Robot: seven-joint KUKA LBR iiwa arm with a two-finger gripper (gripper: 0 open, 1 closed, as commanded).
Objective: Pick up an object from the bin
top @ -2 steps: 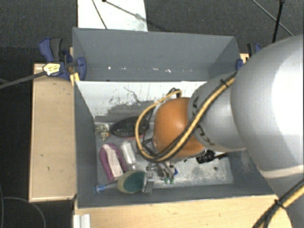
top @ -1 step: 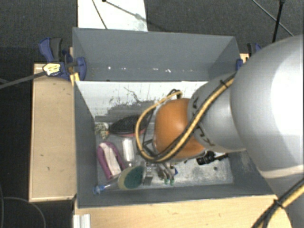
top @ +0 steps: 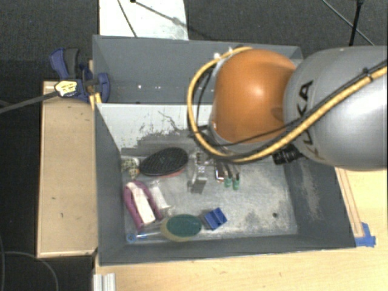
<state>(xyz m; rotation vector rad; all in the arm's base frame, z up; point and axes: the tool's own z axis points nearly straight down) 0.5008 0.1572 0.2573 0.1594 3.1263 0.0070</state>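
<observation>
- The claw hangs low over the middle of the bin floor, tucked under the arm's orange cover. As best I can see, its two fingers stand apart with only scuffed bare metal between them, so it has hold of nothing.
- The nearest pick is the black oval brush with the red rim. It lies flat just beside the claw, toward the bin's left wall and a little back.
- First worry: if it shuts right here, it pinches air. The gap sits over bare floor, not over the brush.
- Second worry: if it goes for the brush, the near finger could catch that rim and shove the brush into the left wall instead of straddling it. It's low and wide, an awkward thing to span, I'd say.
- In the front-left corner, the pink and white tubes and a green oval thing with a cream rim lie crowded together, touching. A grab there could lift two things or drag one out and drop it, and the walls leave a finger little room.
- The small blue block lies near the front wall, just beside the green oval. It's small enough that an off-centre squeeze might squirt it sideways.
- That orange cover hides much of the claw from where I stand, so a near miss would be hard to spot.
</observation>
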